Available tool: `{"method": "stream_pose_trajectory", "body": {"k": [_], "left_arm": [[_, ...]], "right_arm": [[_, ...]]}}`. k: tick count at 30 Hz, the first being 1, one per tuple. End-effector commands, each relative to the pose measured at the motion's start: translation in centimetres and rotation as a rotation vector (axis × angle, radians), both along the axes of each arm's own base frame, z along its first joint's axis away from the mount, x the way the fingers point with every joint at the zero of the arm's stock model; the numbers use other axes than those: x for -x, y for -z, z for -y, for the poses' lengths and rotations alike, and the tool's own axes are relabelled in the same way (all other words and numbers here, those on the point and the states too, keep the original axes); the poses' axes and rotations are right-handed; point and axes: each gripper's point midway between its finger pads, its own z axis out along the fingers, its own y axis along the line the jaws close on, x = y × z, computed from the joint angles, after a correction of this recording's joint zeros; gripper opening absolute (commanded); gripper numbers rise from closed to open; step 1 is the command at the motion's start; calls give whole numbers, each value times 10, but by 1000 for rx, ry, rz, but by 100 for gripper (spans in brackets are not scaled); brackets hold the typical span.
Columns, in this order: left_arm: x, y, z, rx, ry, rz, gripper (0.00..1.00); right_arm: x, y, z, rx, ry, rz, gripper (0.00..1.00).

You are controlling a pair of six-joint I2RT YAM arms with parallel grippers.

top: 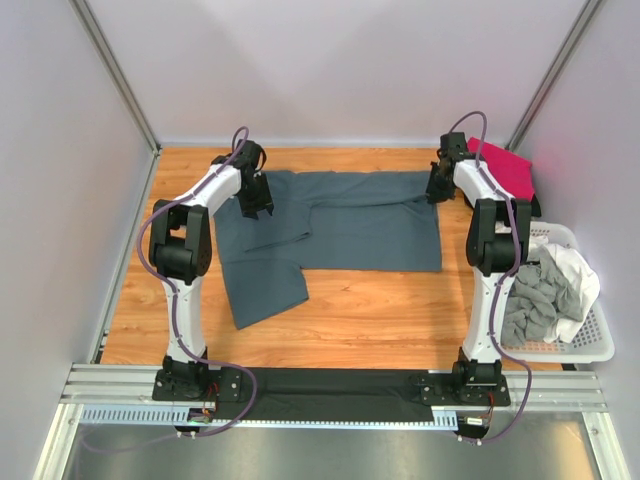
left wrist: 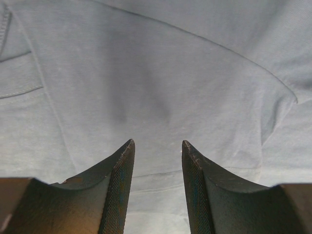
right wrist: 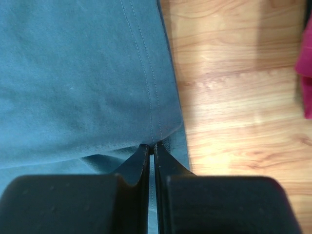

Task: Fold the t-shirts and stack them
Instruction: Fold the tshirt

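While the blue shirt (top: 350, 235) lies spread on the table (top: 380, 310), R gripper (right wrist: 151, 146) is closed on its hem, L gripper (left wrist: 157, 144) open above it; we think L must pinch next, then fold.

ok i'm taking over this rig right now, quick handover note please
Left pincer: open over the blue-grey t-shirt, holding nothing.
Right pincer: shut on that shirt's hemmed right edge.
Magenta t-shirt lies at the far right; grey t-shirt and white t-shirt heaped in the basket.
Done: magenta one folded and stacked on a black one.
To do: fold the blue-grey one, then the rest, and stack.
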Motion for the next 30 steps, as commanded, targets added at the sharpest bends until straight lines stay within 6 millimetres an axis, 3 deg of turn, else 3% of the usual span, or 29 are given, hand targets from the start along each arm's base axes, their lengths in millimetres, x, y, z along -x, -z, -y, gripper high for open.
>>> {"method": "stream_pose_trajectory", "body": {"k": [1,12,15,19,22,26,30], "left_arm": [[-6,-11,5,7,22,28,50],[-2,-2,2,-11,24,4,50],[-2,-3,0,-17,21,5,50],[-1,-3,-1,-21,18,1,50],[0,-1,0,-18,16,-3,50],[0,0,1,-12,19,-3,50],[-2,-1,1,-11,20,5,50]], "right_arm": [[-13,-16,19,102,20,40,0],[-52,-32,25,151,-18,137,0],[-54,-27,26,156,-20,129,0],[-42,-24,27,158,-13,93,0],[-38,-33,26,153,-10,102,0],[-45,-71,24,142,-6,178,1],[-48,-84,16,95,-15,195,0]]}}
